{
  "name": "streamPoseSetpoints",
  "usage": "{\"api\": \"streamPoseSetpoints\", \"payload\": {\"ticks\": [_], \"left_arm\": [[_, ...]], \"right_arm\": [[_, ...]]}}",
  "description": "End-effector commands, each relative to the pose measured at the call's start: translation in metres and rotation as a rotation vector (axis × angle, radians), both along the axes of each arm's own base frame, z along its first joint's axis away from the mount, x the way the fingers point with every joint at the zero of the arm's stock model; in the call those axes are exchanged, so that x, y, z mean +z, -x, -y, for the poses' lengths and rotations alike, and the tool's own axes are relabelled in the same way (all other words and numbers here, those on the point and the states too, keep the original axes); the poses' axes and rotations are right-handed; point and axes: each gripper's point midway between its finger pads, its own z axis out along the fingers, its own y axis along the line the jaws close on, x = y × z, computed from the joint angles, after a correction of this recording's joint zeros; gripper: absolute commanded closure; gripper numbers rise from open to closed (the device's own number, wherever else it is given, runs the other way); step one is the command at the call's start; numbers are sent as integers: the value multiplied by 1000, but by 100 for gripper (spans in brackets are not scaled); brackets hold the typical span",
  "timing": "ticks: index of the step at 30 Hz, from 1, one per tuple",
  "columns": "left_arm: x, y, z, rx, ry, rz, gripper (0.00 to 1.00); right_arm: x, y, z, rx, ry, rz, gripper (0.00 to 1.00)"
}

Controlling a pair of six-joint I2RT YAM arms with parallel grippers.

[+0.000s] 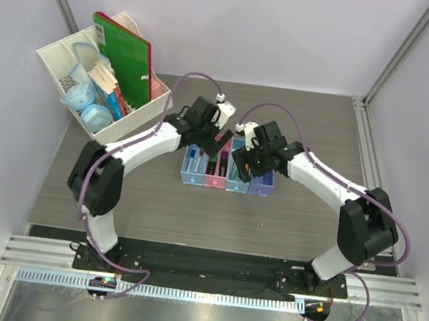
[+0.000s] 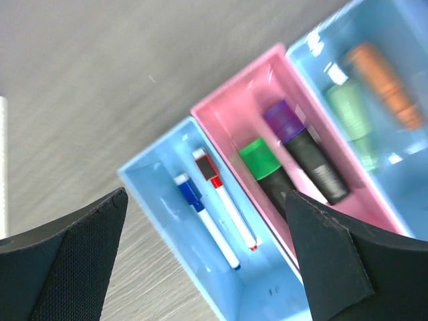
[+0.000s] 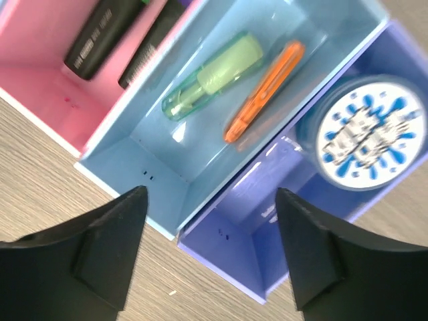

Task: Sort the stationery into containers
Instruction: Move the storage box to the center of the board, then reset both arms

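Since all 6 pens (image 2: 231, 214) lie inside the row of 4 bins (image 1: 214, 182), sorting looks done; the left gripper (image 2: 204, 197) and right gripper (image 3: 210, 192) hang just above it, fingers spread wide, holding nothing, so next they should lift away

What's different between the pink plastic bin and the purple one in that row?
The pink translucent plastic bin holds a green-capped black marker and a purple-capped black marker; the purple translucent plastic bin holds a round blue-and-white patterned disc. The pink bin sits inside the row; the purple bin ends it. Both are narrow, open-topped rectangles.
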Motion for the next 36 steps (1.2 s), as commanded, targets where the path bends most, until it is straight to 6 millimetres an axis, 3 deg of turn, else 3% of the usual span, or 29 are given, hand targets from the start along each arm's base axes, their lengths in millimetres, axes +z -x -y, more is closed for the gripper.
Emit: {"api": "streamPoseSetpoints", "payload": {"ticks": [1,3,7,10,11,13,14,15,16,17,18,19,21,22,23,24,25,26,27,30,32,33,36], "left_arm": [[73,7,3,7,142,108,0],[84,13,1,6,159,110,0],[127,36,-9,-7,229,165,0],[133,52,-23,-13,218,185,0],[145,58,-31,-14,220,216,0],[138,69,-47,-4,194,204,0],[149,77,-56,-4,208,235,0],[141,80,-69,11,200,221,0],[140,88,-71,-16,222,205,0],[143,93,-79,-15,236,210,0],[145,97,-98,16,253,223,0],[147,103,-105,8,269,224,0],[145,115,-128,27,283,246,0],[141,118,-135,31,279,259,0],[139,117,-146,61,272,281,0],[120,121,-152,83,260,264,0],[118,124,-158,98,259,283,0],[114,121,-164,120,256,297,0],[95,123,-168,134,242,275,0],[82,118,-181,198,227,298,0],[80,114,-188,236,237,304,0],[80,112,-188,238,255,307,0],[80,110,-189,258,310,292,0]], "right_arm": [[57,-18,-6,24,-25,137,14],[68,-17,-4,31,-21,150,11],[101,-20,0,34,-24,219,5],[123,-11,13,61,-10,260,0],[127,-7,16,71,-8,261,0],[141,5,33,71,-8,283,0],[147,10,39,84,-21,302,0],[153,14,44,91,-41,317,0],[163,19,65,51,-62,352,0],[168,24,69,68,-99,360,0],[166,27,79,51,-108,362,0],[169,23,102,-11,-109,383,0],[180,31,122,-33,-119,452,0],[166,33,139,-79,-104,440,0],[166,39,147,-88,-103,469,0],[162,39,149,-79,-110,484,0],[138,43,153,-91,-106,444,0],[131,44,158,-109,-104,444,0],[115,42,160,-140,-104,428,0],[100,35,179,-230,-100,466,0],[103,30,191,-295,-70,510,0],[115,28,198,-324,-62,565,0],[126,30,203,-371,-84,602,0]]}}
